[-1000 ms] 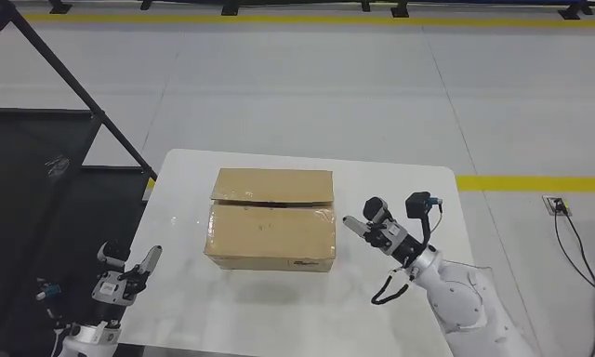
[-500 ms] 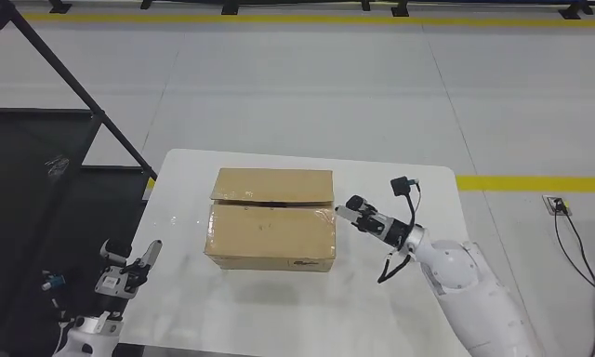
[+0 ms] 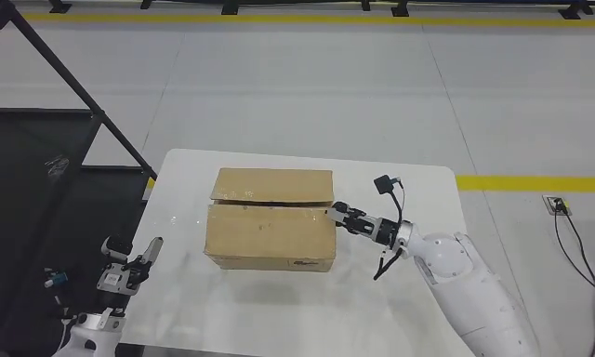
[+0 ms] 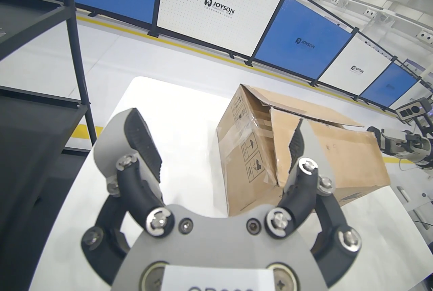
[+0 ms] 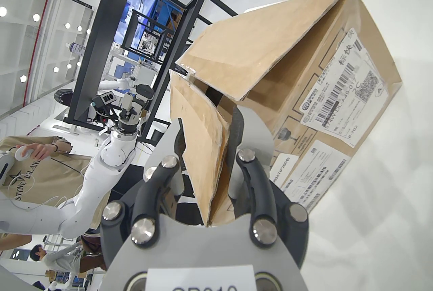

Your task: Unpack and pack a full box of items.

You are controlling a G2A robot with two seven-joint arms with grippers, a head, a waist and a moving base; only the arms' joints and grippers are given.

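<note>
Cardboard box [image 3: 270, 229], middle of worktop [image 3: 372, 301], flaps ajar.
Stiff, likely heavy; lift by near flap [image 5: 199, 140] at its right edge, which right end effector [image 5: 206, 126] straddles, closing. Left end effector [image 4: 216, 137] spread, near-left.

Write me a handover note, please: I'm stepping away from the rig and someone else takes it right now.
Left gripper: open, by the near left corner of the table, apart from the box.
Right gripper: at the box's right end, on the edge of a top flap. Whether it is clamped is unclear.
Box: mid-table, both top flaps down, with a gap at the seam.
Done: right arm is placed at the flap.
Left: open the flaps, unpack the items, then pack them again.
</note>
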